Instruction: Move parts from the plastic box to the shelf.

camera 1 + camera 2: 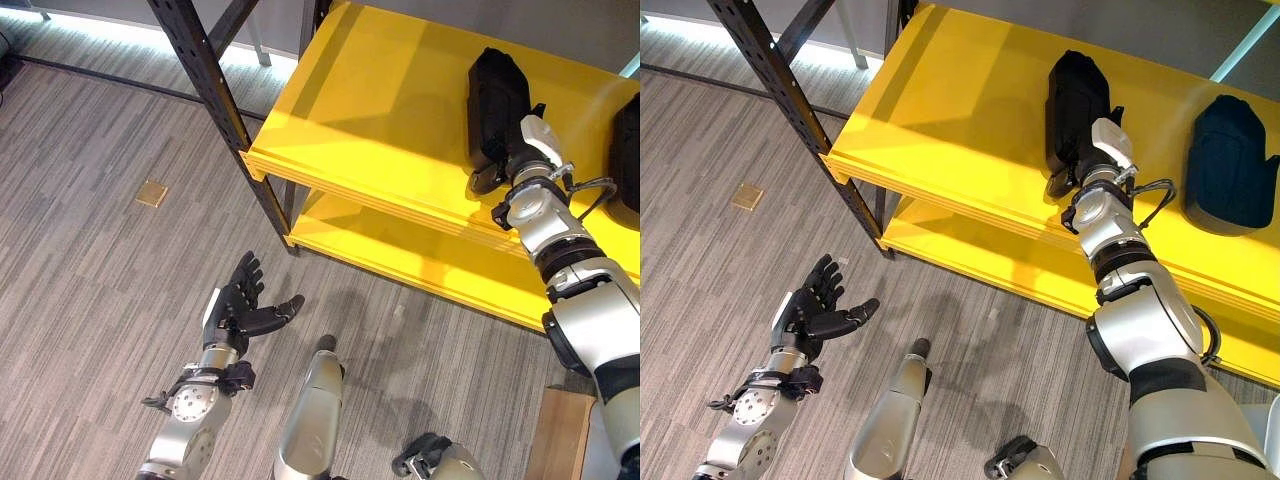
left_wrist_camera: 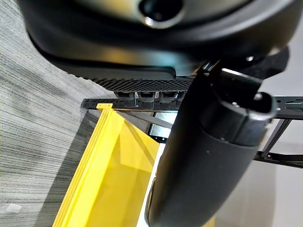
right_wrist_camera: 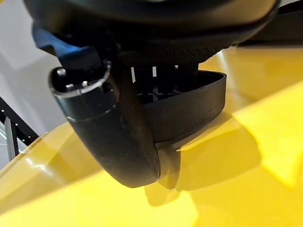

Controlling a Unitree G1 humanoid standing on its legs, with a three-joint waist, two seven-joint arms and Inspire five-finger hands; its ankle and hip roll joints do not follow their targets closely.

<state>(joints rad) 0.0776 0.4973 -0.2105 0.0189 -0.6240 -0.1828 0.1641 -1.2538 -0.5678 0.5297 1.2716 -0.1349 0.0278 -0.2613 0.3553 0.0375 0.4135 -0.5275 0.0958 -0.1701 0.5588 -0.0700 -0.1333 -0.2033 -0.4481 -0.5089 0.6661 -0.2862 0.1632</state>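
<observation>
Right eye view: a black part [image 1: 1076, 100] is seen lying on the top board of the yellow shelf [image 1: 950, 110], with the right hand [image 1: 1072, 165] on its near end. Those fingers are closed on it. A second black part [image 1: 1230, 165] lies well apart. The left hand [image 1: 815, 310] is held over the grey floor [image 1: 700, 250], fingers spread, nothing in it.

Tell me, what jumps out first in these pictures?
The bright yellow shelf grabs the eye. On its top board, the right hand grips a black part, with a second black part lying apart nearby. The left hand hangs open above the grey floor.
</observation>
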